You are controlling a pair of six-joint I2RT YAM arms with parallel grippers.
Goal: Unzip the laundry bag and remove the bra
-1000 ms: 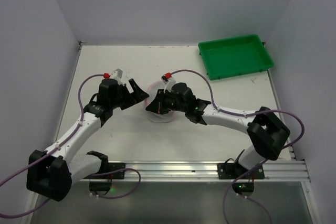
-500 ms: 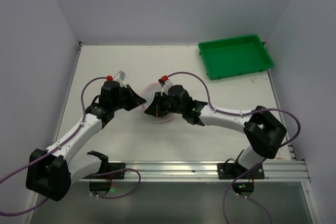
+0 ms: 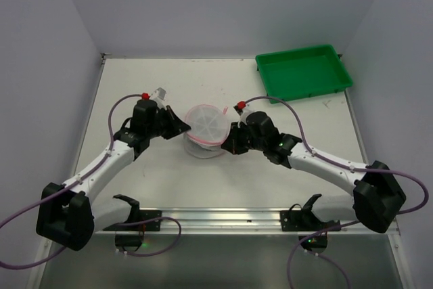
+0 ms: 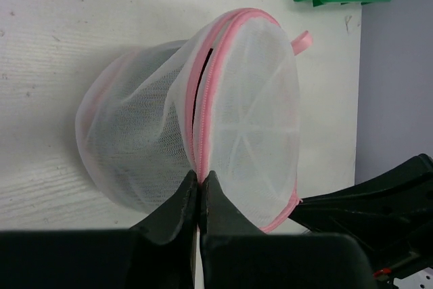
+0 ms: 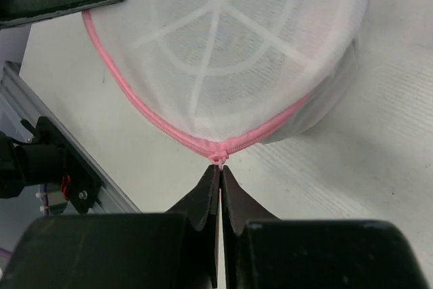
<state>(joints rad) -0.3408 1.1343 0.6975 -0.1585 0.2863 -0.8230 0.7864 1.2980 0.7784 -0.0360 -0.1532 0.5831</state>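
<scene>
The laundry bag [image 3: 205, 125], a round white mesh drum with pink zipper trim, lies tilted on the table between both arms. My left gripper [image 3: 184, 128] is shut on the pink rim at the bag's left side; in the left wrist view its tips [image 4: 201, 178] pinch the trim, and the zipper [image 4: 203, 96] gapes in a short dark slit above. My right gripper [image 3: 228, 143] is shut on the small pink zipper pull [image 5: 218, 156] at the bag's lower right rim. The bra is hidden; only a dim grey shape shows through the mesh [image 4: 135, 147].
A green tray [image 3: 303, 72] stands at the back right corner of the table. A pink hanging loop [image 4: 302, 42] sticks out from the bag's far side. The aluminium rail [image 3: 270, 218] with the arm bases runs along the near edge.
My left gripper has closed on the bag's rim. The right gripper has drawn the zipper pull round the rim from the bag's left to its right, and the round face has tipped upward.
</scene>
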